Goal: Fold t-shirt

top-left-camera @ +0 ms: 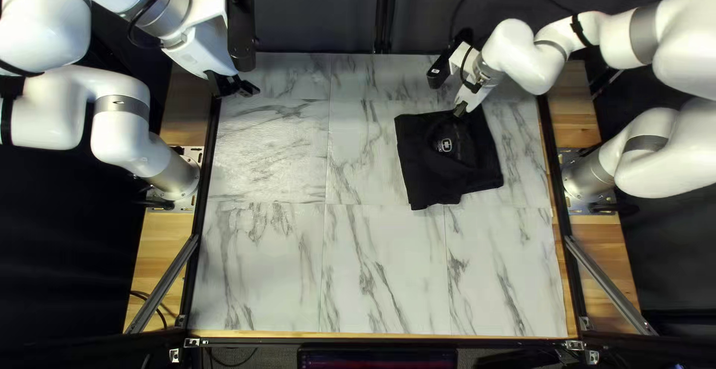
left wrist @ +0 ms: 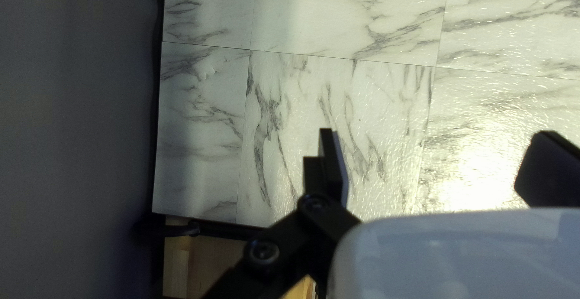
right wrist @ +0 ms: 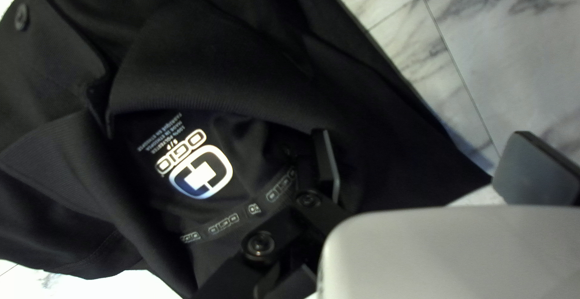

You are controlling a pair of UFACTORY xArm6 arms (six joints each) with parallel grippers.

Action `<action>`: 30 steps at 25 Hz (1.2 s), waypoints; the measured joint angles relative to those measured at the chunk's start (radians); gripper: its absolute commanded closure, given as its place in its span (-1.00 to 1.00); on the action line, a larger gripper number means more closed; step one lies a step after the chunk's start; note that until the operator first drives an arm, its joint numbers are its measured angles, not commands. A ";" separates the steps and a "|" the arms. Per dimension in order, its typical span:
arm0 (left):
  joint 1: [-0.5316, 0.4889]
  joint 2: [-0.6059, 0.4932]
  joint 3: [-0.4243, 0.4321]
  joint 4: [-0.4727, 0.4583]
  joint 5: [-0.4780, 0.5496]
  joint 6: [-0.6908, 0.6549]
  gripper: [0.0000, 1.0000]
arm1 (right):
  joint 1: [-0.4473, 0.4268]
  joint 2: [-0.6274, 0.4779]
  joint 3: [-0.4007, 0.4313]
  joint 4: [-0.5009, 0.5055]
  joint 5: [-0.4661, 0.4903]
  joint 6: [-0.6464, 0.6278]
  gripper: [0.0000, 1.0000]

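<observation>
Shirt (top-left-camera: 470, 167) lies on the table (top-left-camera: 384, 279), R of centre, a compact bundle, collar (right wrist: 205, 81) up, near edge stepped; prob. mostly folded, w/ a tidy or shift left. R gripper (right wrist: 426, 163) is at the shirt's far edge, fingers spread, pinching nothing; one finger (right wrist: 327, 161) is by the neck opening, the other out past the cloth. Main risk: closing here w/ that finger inside the neck grabs the top layer only, so a pull opens the collar & drags the folds apart. Can't tell if that finger touches cloth; if it does, any sideways move prob. rucks it. Too low a press could also skid the whole bundle, as nothing pins the shirt's other side: L gripper (left wrist: 438, 157) is well apart from it, fingers spread too, over bare table. Stepped near edge may slip out further if tugged.
</observation>
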 measured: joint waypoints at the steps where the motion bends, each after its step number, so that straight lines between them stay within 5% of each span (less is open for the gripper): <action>1: 0.000 0.000 0.000 0.000 0.000 0.000 -1.00 | 0.012 0.002 0.007 0.006 -0.008 0.000 -1.00; 9: 0.000 0.000 0.000 0.000 0.000 0.000 -1.00 | 0.093 0.015 0.006 -0.020 -0.026 0.076 -1.00; 17: 0.000 0.000 0.000 0.000 0.000 0.000 -1.00 | 0.029 0.077 -0.064 -0.065 -0.037 0.046 -1.00; 18: 0.000 0.000 0.000 0.000 0.000 0.000 -1.00 | 0.020 0.076 -0.069 -0.062 -0.038 0.036 -0.88; 19: 0.000 0.000 0.000 0.000 0.000 0.000 -1.00 | 0.012 0.073 -0.073 -0.060 -0.038 0.028 -0.49; 20: 0.000 0.000 0.000 0.000 0.000 0.000 -1.00 | 0.006 0.068 -0.075 -0.058 -0.039 0.022 0.93; 30: 0.000 0.000 0.000 0.000 0.000 0.000 -1.00 | 0.006 -0.041 -0.041 -0.090 -0.017 0.063 1.00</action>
